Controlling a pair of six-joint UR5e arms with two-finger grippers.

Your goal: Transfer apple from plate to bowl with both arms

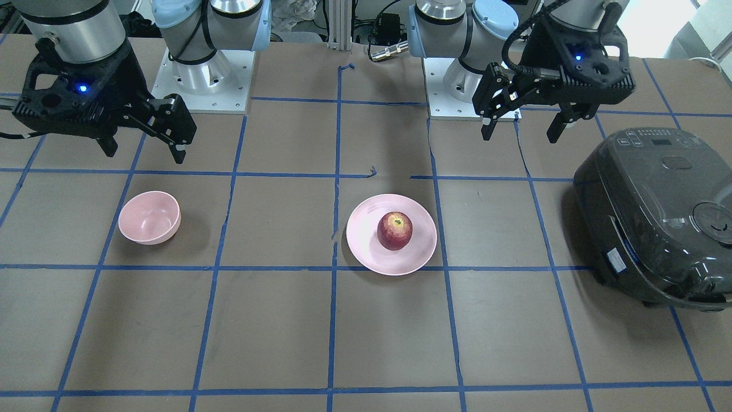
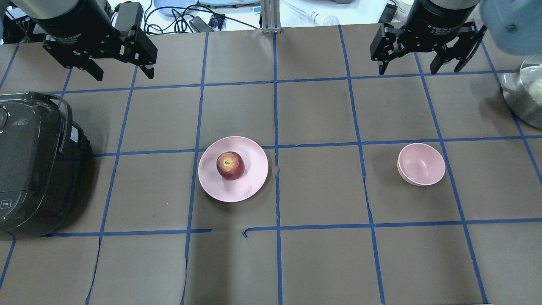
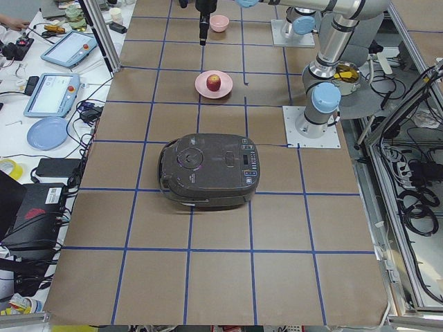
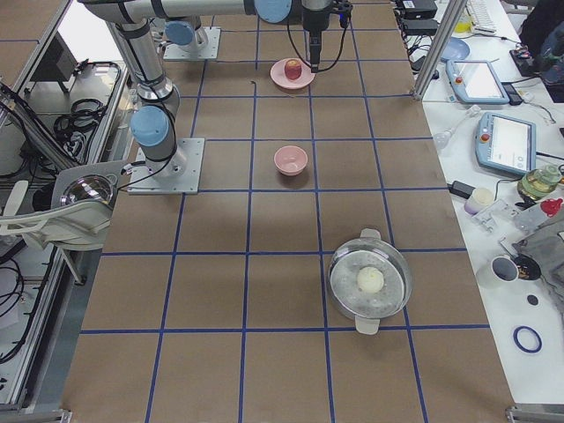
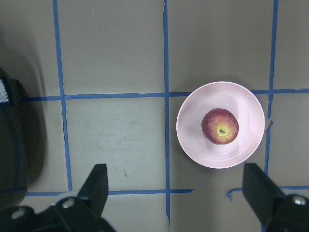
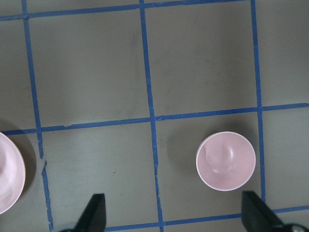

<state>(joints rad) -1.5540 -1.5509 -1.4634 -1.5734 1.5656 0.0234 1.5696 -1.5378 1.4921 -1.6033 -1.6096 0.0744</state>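
Observation:
A red apple with a yellowish stem patch sits on the wide pale-pink plate near the table's middle. It also shows in the overhead view and the left wrist view. The small, deep pink bowl stands empty on the robot's right side, also in the overhead view and the right wrist view. My left gripper is open and empty, high above the table, off to the side of the plate. My right gripper is open and empty, high above the table, off to one side of the bowl.
A dark rice cooker with its lid shut stands at the robot's far left. A steel pot with a glass lid stands at the far right edge. Blue tape lines grid the brown table. The arm bases are mounted at the robot's edge.

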